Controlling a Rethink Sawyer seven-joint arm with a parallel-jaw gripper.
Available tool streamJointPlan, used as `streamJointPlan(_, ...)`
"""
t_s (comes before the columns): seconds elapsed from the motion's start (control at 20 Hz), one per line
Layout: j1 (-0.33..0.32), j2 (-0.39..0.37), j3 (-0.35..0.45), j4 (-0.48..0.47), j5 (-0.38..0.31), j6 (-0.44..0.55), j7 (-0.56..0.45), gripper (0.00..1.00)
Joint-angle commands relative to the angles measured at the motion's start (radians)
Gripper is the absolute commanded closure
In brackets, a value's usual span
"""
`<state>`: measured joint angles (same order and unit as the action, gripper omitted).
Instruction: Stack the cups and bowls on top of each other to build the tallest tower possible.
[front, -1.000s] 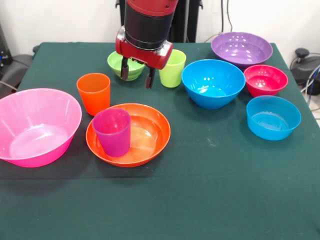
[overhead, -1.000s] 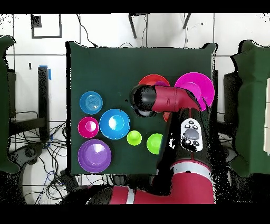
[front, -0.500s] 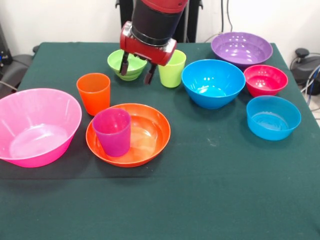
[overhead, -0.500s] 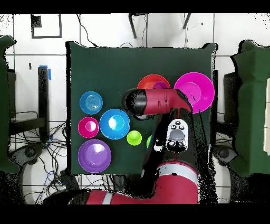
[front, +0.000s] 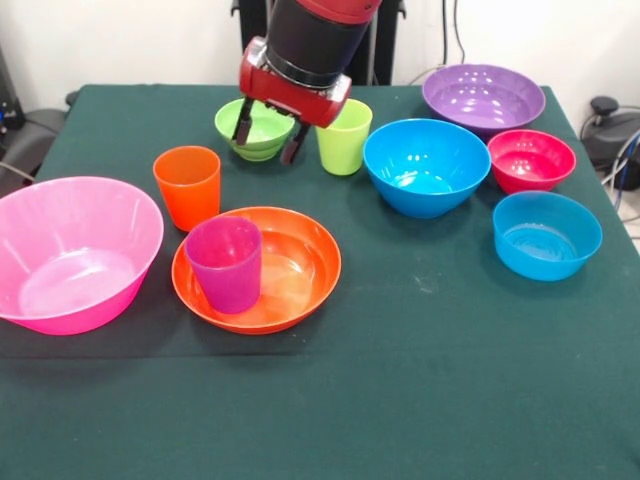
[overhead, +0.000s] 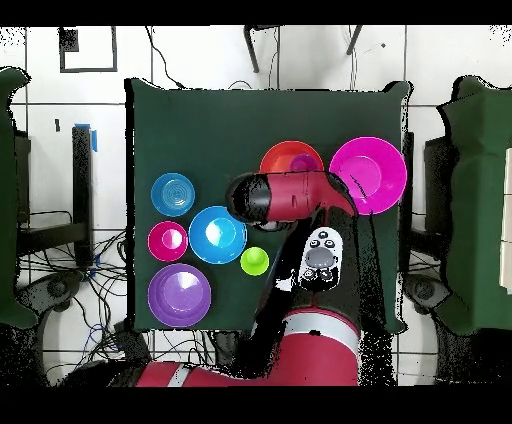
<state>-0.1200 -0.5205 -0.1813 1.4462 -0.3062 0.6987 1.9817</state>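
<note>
Two cups (front: 187, 185) flanking open hand (front: 267, 137)

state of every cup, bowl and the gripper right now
gripper: open, empty, in front of the green bowl
green bowl: upright, empty
lime cup: upright on the table
orange cup: upright on the table
purple cup: upright inside the orange bowl
orange bowl: holds the purple cup
pink bowl: upright, empty

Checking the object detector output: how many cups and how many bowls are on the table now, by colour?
Cups: 3 – orange cup, lime green cup, purple cup
Bowls: 7 – pink bowl, orange bowl, big blue bowl, purple bowl, red bowl, light blue bowl, green bowl
Total: 10
</note>
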Motion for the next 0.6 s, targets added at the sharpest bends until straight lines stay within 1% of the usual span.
streamJointPlan(0.05,-0.013,0.081,0.028,-0.007,-0.090,-0.149,0.048,0.00)
streamJointPlan(0.25,-0.018,0.093,0.017,-0.008,-0.089,-0.183,0.038,0.00)
streamJointPlan(0.6,-0.040,0.111,0.020,-0.004,-0.082,-0.221,0.014,0.00)
